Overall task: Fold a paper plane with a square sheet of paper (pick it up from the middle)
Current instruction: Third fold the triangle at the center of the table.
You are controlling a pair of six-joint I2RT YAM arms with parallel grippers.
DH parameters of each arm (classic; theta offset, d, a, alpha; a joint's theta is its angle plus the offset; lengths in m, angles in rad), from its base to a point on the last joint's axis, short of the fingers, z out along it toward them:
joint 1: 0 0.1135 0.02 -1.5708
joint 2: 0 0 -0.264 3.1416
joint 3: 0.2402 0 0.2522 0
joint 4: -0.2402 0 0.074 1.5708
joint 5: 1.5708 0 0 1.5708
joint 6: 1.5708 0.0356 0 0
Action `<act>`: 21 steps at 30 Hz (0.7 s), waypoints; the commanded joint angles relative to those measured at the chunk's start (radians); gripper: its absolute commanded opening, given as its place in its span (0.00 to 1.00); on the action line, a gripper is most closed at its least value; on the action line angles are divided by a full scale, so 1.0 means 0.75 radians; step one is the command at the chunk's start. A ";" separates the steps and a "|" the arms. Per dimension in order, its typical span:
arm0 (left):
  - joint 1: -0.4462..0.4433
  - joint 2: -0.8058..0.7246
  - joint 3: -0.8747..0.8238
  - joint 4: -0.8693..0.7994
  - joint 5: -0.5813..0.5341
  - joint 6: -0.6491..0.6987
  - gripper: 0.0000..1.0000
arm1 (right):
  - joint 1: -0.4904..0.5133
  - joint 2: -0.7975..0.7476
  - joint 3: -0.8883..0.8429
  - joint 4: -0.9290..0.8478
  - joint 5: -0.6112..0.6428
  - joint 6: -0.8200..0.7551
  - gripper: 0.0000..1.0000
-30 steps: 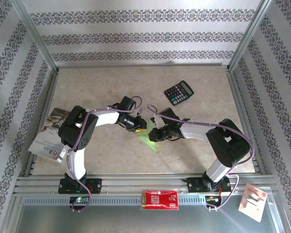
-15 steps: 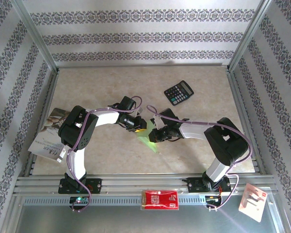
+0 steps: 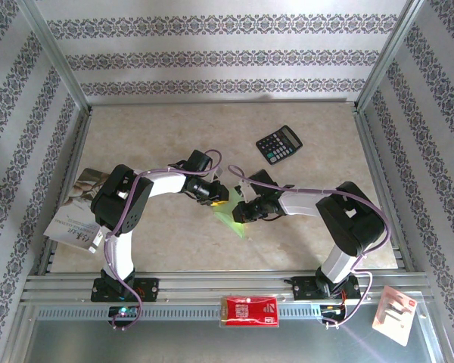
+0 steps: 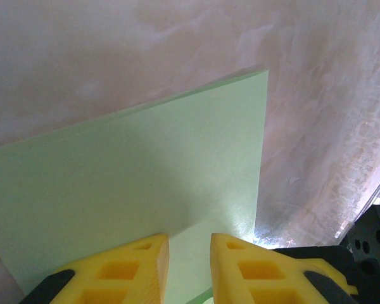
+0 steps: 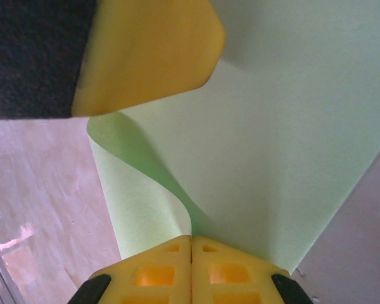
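Right wrist view: my right gripper [image 5: 191, 256] pinches a curled fold of the green paper sheet [image 5: 285, 126], near the middle of the table [image 3: 174, 136] — my left gripper [image 4: 189, 269] stands slightly spread over it. I judge the sheet light, limp and easily creased; it is best held near the fold.

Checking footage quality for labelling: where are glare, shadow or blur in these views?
Left wrist: glare on the marbled beige table, shadow across the thin light green paper sheet. Right wrist: the yellow finger at top is blurred. Top external: evenly lit.

Both wrist views crop the square sheet of paper [image 4: 145, 190].
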 commanded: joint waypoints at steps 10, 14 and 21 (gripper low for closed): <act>-0.009 0.055 -0.011 -0.097 -0.096 0.037 0.24 | -0.024 -0.015 0.026 -0.031 -0.012 -0.046 0.07; -0.011 0.053 -0.013 -0.096 -0.099 0.037 0.24 | -0.024 -0.005 0.021 -0.026 -0.005 -0.047 0.07; -0.009 0.055 -0.013 -0.097 -0.098 0.039 0.24 | -0.028 -0.002 0.019 -0.030 0.006 -0.052 0.06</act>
